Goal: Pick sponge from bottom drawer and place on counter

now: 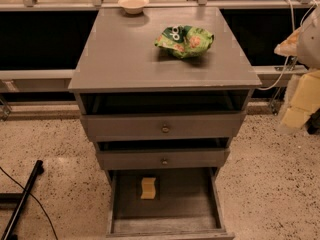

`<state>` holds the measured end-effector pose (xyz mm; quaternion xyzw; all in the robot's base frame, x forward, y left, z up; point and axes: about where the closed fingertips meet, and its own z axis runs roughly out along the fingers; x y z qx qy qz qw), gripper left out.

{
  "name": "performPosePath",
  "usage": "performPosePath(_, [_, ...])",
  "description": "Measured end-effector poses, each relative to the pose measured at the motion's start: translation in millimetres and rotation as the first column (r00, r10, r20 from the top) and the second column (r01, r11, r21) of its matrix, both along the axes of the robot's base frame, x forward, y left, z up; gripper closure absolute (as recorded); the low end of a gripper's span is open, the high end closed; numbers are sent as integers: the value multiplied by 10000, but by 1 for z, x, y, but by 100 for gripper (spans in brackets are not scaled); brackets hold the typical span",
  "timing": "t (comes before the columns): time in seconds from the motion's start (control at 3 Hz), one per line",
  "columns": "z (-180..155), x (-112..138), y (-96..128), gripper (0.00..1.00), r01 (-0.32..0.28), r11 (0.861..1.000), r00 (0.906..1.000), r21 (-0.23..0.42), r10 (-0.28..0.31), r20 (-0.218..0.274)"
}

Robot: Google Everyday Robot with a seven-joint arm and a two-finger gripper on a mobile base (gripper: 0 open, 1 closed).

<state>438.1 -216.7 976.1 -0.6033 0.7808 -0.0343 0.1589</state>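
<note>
The sponge (148,188), a small pale-yellow block, lies on the worn grey floor of the open bottom drawer (190,199), left of its middle. The counter (125,54) is the flat grey top of the cabinet above. My gripper (300,104) is at the right edge of the view, with yellowish fingers hanging beside the cabinet, well to the right of the drawer and above the sponge's level. It holds nothing that I can see.
A green-and-white snack bag (185,40) lies on the counter's right half. A small beige bowl (133,4) stands at its far edge. Two upper drawers with brass knobs (165,129) are slightly pulled out. A black bar (22,199) lies on the speckled floor at left.
</note>
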Motion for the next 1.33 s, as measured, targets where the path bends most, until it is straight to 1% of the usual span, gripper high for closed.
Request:
performPosePath(0.33, [0,0,0,0,0,10000,10000,0,0,0])
performPosePath(0.67, [-33,9,16,0,-90,9969,9999,779,100,-130])
performPosePath(1.0, [-151,1,74,0,-711,9392,9880,3359,1125,-1057])
performPosePath(1.33, [-162,-1,83,0,-579,9319,9887,3580,1032,-1089])
